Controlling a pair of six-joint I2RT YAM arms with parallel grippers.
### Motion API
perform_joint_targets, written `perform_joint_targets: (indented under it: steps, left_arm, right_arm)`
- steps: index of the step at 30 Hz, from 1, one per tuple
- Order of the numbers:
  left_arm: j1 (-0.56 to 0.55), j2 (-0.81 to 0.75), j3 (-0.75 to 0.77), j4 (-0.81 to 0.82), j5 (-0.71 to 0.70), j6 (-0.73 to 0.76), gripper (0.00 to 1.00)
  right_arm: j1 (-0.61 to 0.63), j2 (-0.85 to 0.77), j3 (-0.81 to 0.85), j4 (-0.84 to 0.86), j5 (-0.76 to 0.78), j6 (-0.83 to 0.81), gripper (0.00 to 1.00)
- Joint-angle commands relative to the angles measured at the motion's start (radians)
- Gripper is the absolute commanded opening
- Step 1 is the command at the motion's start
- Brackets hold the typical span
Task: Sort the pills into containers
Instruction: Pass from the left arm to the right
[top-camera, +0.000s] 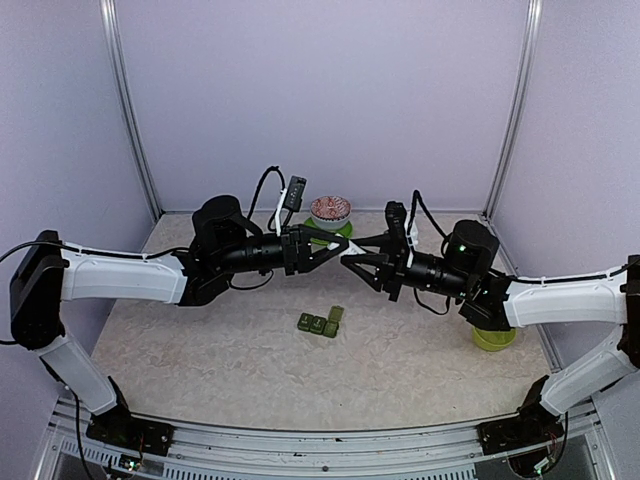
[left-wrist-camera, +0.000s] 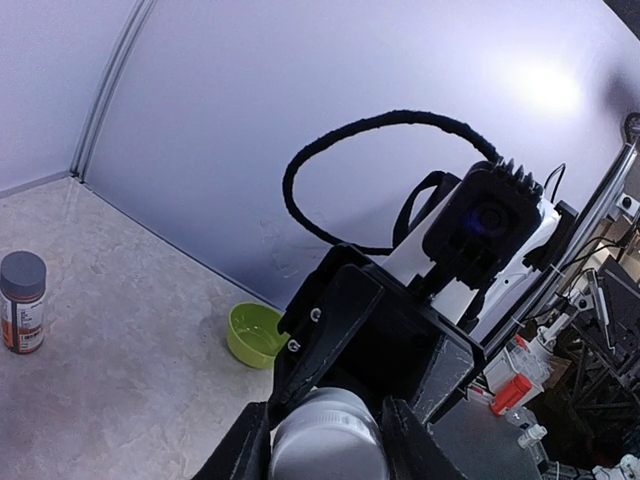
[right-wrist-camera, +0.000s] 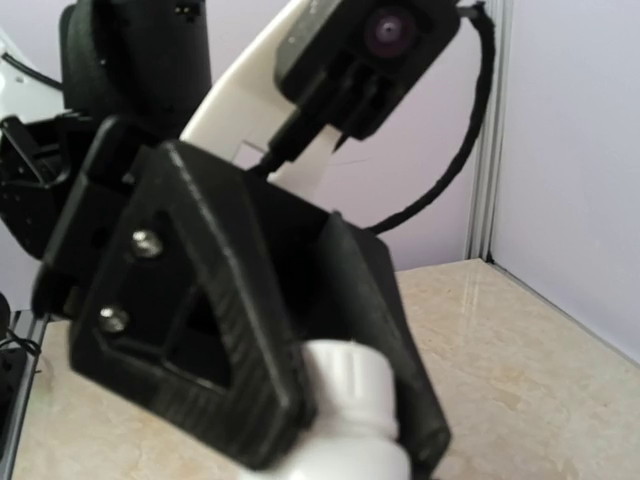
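Above the middle of the table (top-camera: 200, 350) the two arms meet tip to tip. The left end effector (top-camera: 322, 249) and the right end effector (top-camera: 357, 262) both close on one white bottle (top-camera: 340, 253), which is held in the air between them.

The right wrist view shows the left arm's black fingers (right-wrist-camera: 190, 330) narrowed tight around the bottle's white neck (right-wrist-camera: 352, 392). In the left wrist view the right arm's fingers (left-wrist-camera: 350, 320) sit on either side of the bottle's round grey end (left-wrist-camera: 325, 440), clamped onto it.

The containers (top-camera: 320, 323), a short dark green strip of joined compartments, lie on the table at 6 o'clock from the held bottle, well apart from both end effectors. The pills are too small to make out in any view.

At 12 o'clock from the bottle, near the back wall, a patterned bowl (top-camera: 330, 208) sits on a green plate (top-camera: 345, 229). At about 4 o'clock a lime-green bowl (top-camera: 493, 340) shows partly under the right arm.

In the left wrist view a second bottle (left-wrist-camera: 22, 300) with a grey cap and an orange label stands upright on the table at 9 o'clock.
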Motion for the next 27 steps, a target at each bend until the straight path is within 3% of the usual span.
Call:
perform_joint_targets:
  steps: [1, 4, 8, 9, 18, 27]
  left_arm:
    - [-0.001, -0.028, -0.016, 0.026, -0.007, 0.017, 0.43]
    - [0.003, -0.049, -0.034, 0.017, -0.004, 0.041, 0.62]
    - [0.010, -0.097, -0.066, 0.023, 0.017, 0.092, 0.96]
    - [0.010, -0.110, -0.075, 0.027, 0.021, 0.109, 0.99]
    - [0.008, -0.235, -0.169, 0.036, 0.095, 0.332, 0.99]
    - [-0.005, -0.311, -0.168, -0.144, 0.111, 0.594, 0.94]
  right_arm:
    - [-0.005, -0.004, 0.019, 0.004, -0.015, 0.016, 0.20]
    - [-0.005, -0.016, 0.022, -0.015, -0.032, 0.024, 0.20]
    - [-0.005, -0.025, 0.047, -0.070, -0.091, 0.050, 0.21]
    - [-0.004, -0.023, 0.057, -0.091, -0.113, 0.059, 0.21]
    - [-0.007, -0.023, 0.124, -0.203, -0.309, 0.165, 0.22]
    - [-0.006, -0.021, 0.182, -0.285, -0.443, 0.233, 0.22]
